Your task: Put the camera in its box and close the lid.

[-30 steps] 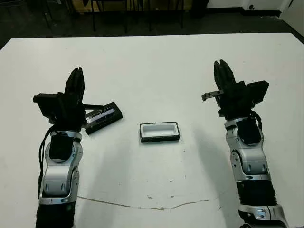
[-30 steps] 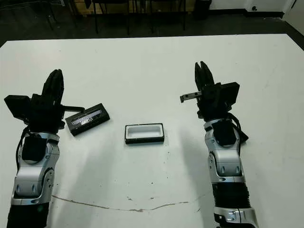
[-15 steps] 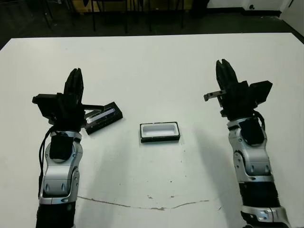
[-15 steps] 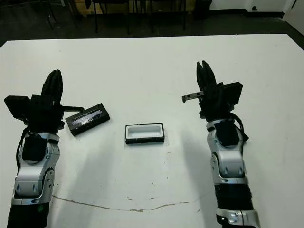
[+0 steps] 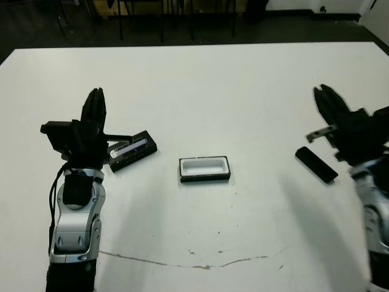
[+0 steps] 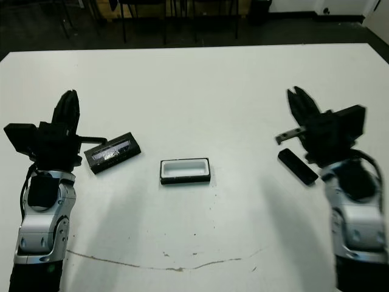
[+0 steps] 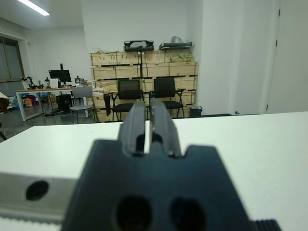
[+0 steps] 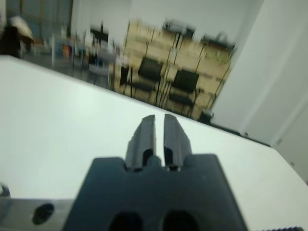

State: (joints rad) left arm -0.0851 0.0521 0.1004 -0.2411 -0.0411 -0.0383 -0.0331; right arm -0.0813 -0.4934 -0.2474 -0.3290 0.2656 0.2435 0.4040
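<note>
The box (image 5: 205, 169), a shallow black tray with a white lining, lies open at the table's middle. To its left lies the flat black lid (image 5: 130, 151) with a silvery strip, right beside my left gripper (image 5: 96, 97), which is shut and holds nothing. The camera (image 5: 316, 164), a slim black bar, lies flat on the table at the right. My right gripper (image 5: 323, 92) hovers just beyond it, shut and empty. Both wrist views show fingers (image 7: 137, 120) (image 8: 145, 132) pressed close together, pointing across the table toward the room.
The white table (image 5: 200, 85) has a thin brown crack line (image 5: 200, 265) near its front edge. Beyond the far edge the wrist views show chairs (image 7: 126, 94) and stacked wooden crates (image 7: 144, 62).
My right arm has swung out to the right, uncovering the camera on the table. The left arm, lid and box have not moved.
</note>
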